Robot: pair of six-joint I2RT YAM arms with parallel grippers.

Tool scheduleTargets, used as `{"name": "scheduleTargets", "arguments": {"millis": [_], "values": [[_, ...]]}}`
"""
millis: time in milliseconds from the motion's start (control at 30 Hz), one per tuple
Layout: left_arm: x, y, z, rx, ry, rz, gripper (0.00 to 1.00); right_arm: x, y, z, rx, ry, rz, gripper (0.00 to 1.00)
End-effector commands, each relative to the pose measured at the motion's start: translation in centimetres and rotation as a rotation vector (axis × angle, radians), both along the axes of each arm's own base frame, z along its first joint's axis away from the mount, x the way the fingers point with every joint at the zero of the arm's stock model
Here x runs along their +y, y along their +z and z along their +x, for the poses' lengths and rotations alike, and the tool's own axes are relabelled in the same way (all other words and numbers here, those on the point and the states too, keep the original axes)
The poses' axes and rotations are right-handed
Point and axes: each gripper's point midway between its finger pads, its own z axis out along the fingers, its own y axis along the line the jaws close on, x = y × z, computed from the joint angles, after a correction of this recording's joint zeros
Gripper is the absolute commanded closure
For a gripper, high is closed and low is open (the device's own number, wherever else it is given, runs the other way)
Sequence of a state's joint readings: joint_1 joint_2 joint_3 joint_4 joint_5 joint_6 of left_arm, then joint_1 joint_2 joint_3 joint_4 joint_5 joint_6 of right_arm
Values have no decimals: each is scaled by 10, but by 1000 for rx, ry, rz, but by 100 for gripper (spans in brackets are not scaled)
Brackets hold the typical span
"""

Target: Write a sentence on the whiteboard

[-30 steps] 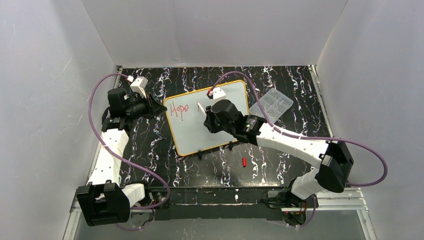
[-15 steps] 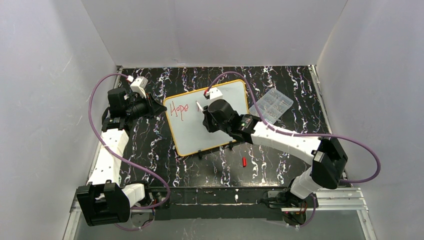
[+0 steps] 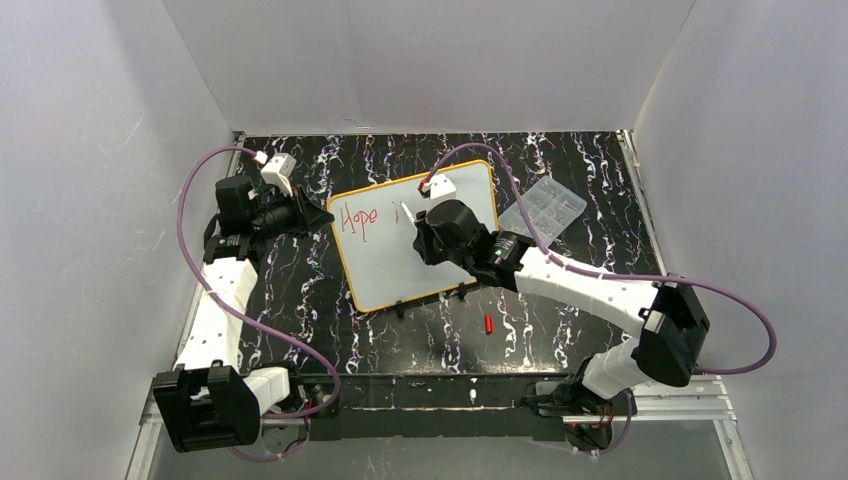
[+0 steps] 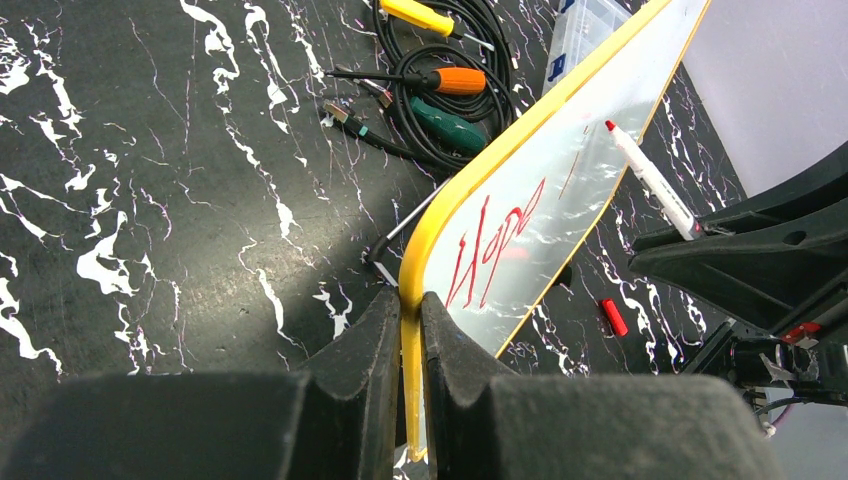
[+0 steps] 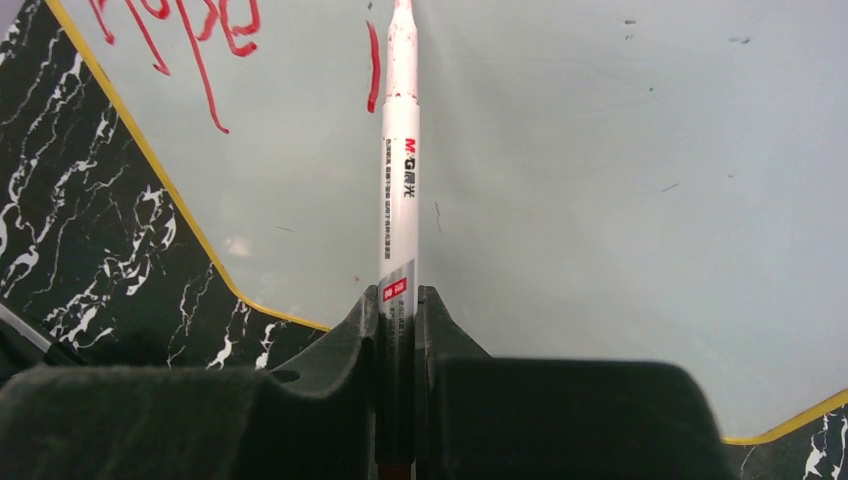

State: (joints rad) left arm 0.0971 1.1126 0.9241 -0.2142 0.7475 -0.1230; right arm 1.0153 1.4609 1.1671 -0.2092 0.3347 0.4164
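Observation:
The whiteboard with its orange-yellow rim lies tilted in the middle of the table. Red writing on it reads "Hope", with one short red stroke after it. My left gripper is shut on the board's left rim. My right gripper is shut on a white marker. The marker's tip touches the board right of the stroke; it also shows in the top view. The writing also shows in the left wrist view.
A red marker cap lies in front of the board. A clear plastic parts box sits at the board's right. Screwdrivers and a coiled black cable lie beyond the board's far edge in the left wrist view.
My right gripper swung left, then back right, with the marker. A short red stroke now stands after "Hope". The left arm and the board have not moved.

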Motion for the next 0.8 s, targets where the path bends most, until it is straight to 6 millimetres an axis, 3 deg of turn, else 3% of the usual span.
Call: {"name": "scheduleTargets", "arguments": {"millis": [0,400,767], "values": [[-7,8,-8,-28,-43,-10,100,0,-1,2,-1,-11,4,99],[-7,8,-8,-27,-44,-11,100,5,-11,4,21,-1,-29,99],[-7,10,-8,-33,-44,-10,100,-1,-32,-15,104,10,-10,99]]}}
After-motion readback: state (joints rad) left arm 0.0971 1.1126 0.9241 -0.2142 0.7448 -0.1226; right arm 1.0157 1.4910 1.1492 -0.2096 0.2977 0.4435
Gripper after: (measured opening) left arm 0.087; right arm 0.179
